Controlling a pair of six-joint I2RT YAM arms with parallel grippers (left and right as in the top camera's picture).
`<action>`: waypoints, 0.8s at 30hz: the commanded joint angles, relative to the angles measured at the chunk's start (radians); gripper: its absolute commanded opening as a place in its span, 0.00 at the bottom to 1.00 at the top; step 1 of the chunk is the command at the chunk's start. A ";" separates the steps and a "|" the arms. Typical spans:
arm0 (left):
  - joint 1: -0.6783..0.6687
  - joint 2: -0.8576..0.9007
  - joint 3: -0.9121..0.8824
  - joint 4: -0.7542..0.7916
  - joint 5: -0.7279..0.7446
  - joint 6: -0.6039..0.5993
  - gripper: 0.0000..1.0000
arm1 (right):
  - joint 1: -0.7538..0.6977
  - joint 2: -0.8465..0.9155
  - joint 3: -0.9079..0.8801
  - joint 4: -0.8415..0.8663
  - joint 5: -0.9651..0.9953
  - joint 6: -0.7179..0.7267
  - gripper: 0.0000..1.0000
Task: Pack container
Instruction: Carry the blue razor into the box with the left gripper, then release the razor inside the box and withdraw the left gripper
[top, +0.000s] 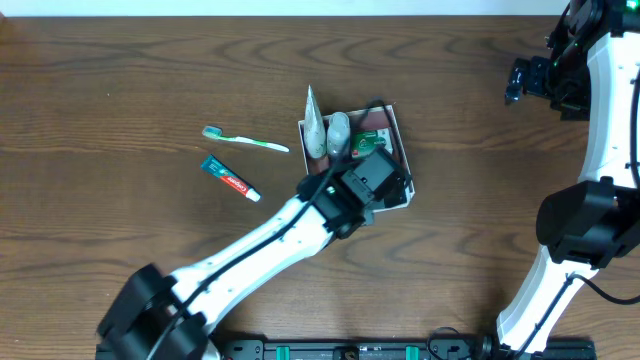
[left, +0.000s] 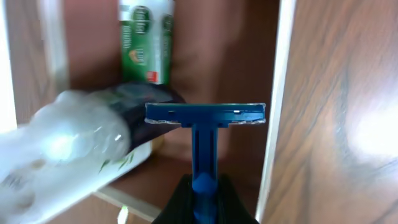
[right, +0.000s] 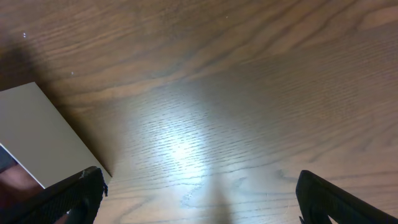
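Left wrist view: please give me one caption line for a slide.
Left gripper holds a blue razor over the container, which has a green-and-white carton inside.

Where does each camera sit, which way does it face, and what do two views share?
Overhead: fixed above the table, looking straight down; both arms show, left pincer over the container, right pincer apart at upper right.
Left wrist: on the left arm, looking forward into the container; its pincer grips a blue razor.
Right wrist: on the right arm, looking down at the table; its open fingers frame the bottom corners.
Shared: overhead and left wrist both show the container and green-and-white carton.
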 joint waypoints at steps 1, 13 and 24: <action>0.000 0.042 0.014 0.014 -0.024 0.133 0.06 | -0.005 -0.005 0.006 -0.001 0.006 -0.015 0.99; -0.003 0.029 0.014 0.052 -0.025 0.116 0.98 | -0.005 -0.005 0.006 -0.001 0.007 -0.015 0.99; -0.041 -0.237 0.015 0.126 -0.022 -0.040 0.98 | -0.005 -0.005 0.006 -0.001 0.006 -0.015 0.99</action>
